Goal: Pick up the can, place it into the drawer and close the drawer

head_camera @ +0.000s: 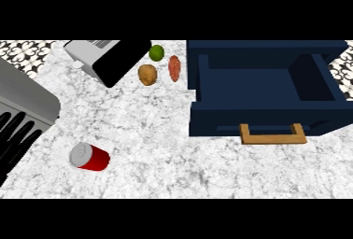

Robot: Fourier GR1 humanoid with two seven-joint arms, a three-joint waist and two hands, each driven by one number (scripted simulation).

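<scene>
The marbled worktop (pixel 158 140) fills most of the head view. On its upper right sits the navy drawer (pixel 262 119), pulled open, with its wooden handle (pixel 273 140) facing the robot; nothing shows inside it. A grey ribbed slab (pixel 24 95) lies along the left edge, and a grey and black appliance (pixel 103 58), perhaps a toaster, stands slanted at the top.

The left hand (pixel 12 142) shows at the view's left edge with its fingers straight and spread, pointing up, holding nothing. The right hand is out of view.

The can (pixel 90 158) is red with a silver lid. It stands on the worktop just right of the left hand and well apart from the drawer, down and to the left of it. It seems to be upright, with its long axis rising toward the camera and the lid showing at its upper left. The left hand is plainly the nearer one, so a grasp would likely come sideways from the left, followed by a carry rightward across the worktop.

A brown potato (pixel 147 74), an orange root (pixel 174 68) and a green fruit (pixel 156 52) lie just left of the drawer. No label or writing can be read on the can or elsewhere.
</scene>
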